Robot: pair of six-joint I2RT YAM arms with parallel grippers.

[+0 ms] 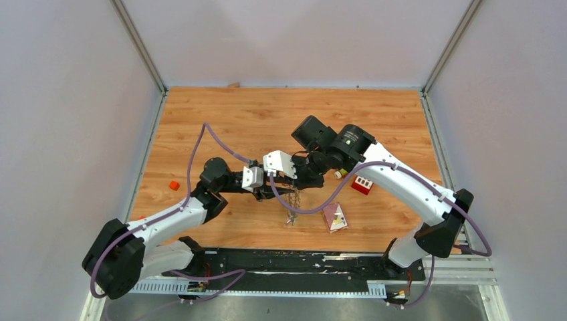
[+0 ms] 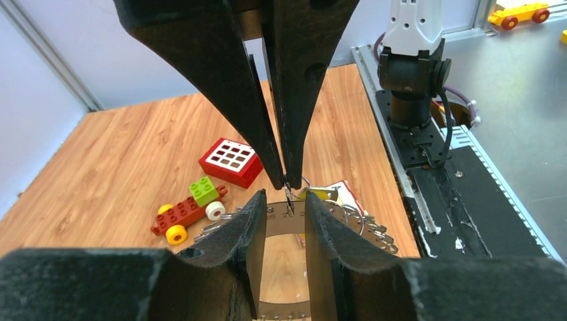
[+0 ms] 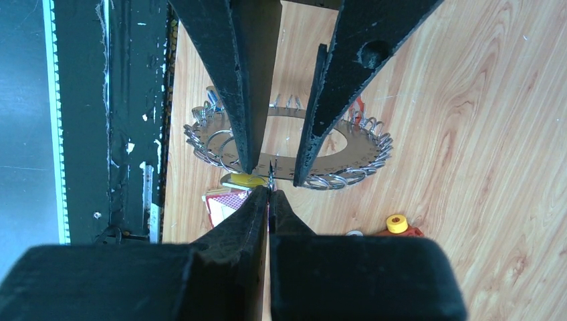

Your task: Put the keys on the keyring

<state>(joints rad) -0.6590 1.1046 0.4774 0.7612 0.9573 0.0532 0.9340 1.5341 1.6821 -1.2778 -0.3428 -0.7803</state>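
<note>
The keyring (image 1: 293,204), a flat metal ring edged with many small wire loops, hangs under both grippers at mid-table. My right gripper (image 3: 270,190) is shut on a thin metal piece at the keyring's (image 3: 361,150) rim. My left gripper (image 2: 284,197) faces it tip to tip, jaws partly open, one on each side of that piece, with gaps showing. The keyring's band (image 2: 284,224) shows between the left fingers. A yellow-headed key (image 2: 321,194) hangs at the keyring's rim, above a red-and-white card (image 1: 335,217); other keys show at the keyring too.
A red block with white buttons (image 1: 362,184) and a red, green and yellow toy car (image 2: 190,207) sit right of the grippers. A small orange piece (image 1: 174,185) lies at the left. The black base rail (image 1: 301,261) runs along the near edge.
</note>
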